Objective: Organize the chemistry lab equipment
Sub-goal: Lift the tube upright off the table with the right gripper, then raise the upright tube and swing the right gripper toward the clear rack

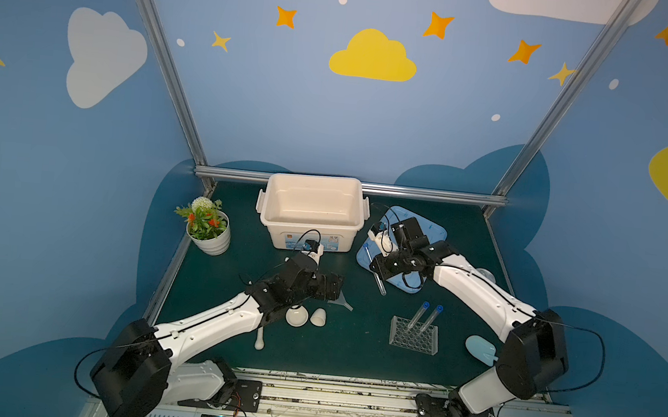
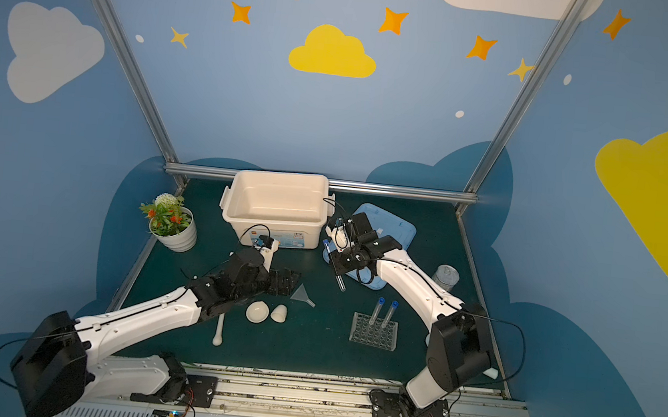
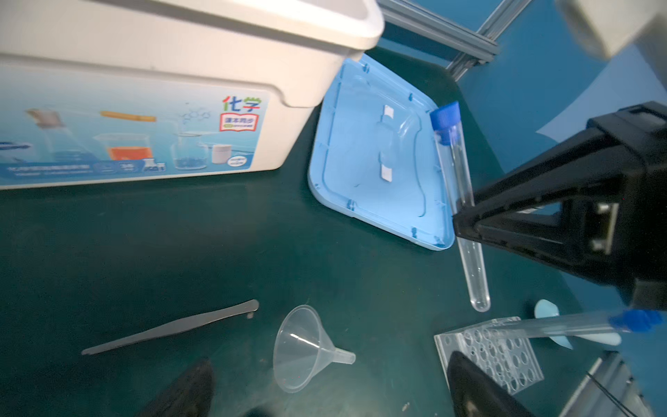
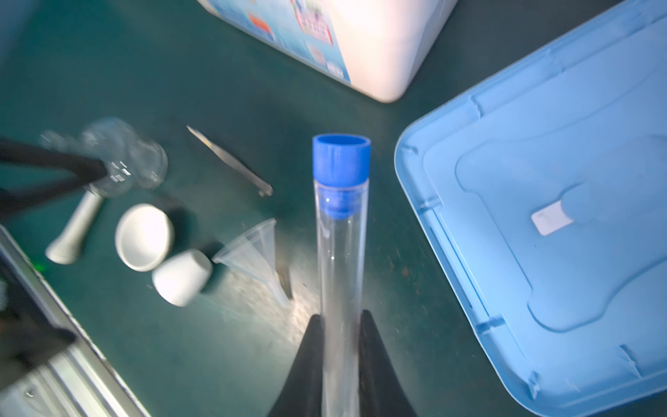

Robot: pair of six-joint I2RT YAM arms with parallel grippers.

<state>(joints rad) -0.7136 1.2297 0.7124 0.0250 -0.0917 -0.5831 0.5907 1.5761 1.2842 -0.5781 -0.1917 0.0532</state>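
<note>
Hiding the thin metal tweezers (image 3: 169, 328) in both top views, the left arm stretches low toward the pale blue plastic lid (image 3: 361, 162), with the left gripper (image 3: 330, 359) spread wide near the clear plastic funnel (image 3: 299, 346). The right gripper (image 4: 341, 325) clamps a clear blue-capped test tube (image 4: 341, 252), tilted at that lid's edge.

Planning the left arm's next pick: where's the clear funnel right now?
In both top views the clear funnel lies on its side near mid-table, just behind the white cup, left of the holed rack and in front of the white box.
</note>
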